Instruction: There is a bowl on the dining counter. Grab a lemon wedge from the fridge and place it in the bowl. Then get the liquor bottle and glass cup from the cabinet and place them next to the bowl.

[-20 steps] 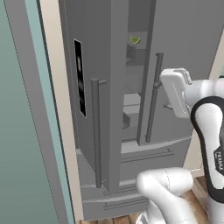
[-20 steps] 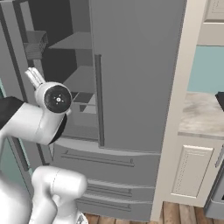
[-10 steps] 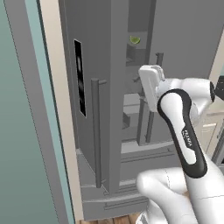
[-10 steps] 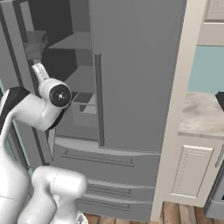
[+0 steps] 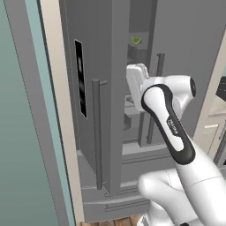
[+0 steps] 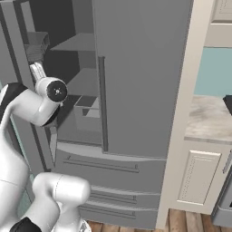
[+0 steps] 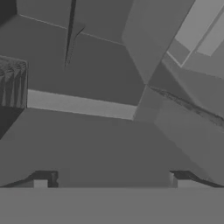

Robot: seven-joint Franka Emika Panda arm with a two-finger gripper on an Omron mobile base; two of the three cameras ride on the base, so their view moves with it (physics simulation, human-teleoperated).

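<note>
The grey steel fridge (image 6: 136,68) has its left door (image 5: 106,66), the one with the black display panel, swung open. On a high shelf inside lies a small yellow-green lemon wedge (image 5: 136,40). My white hand (image 5: 136,78) reaches into the opening a little below the wedge, and its fingers are hidden behind it. In the hand view my gripper (image 7: 110,180) is open, with both dark fingertips (image 7: 41,179) wide apart and nothing between them. It faces grey inner shelves.
The right fridge door is shut, with a long vertical handle (image 6: 102,104), and drawers (image 6: 102,165) sit below. A wire basket (image 6: 38,43) hangs high inside at the left. A cream cabinet (image 6: 199,181) under a stone wall counter stands to the right.
My arm has swung left, carrying the hand from in front of the right door into the open left side of the fridge. The jaws stayed open.
</note>
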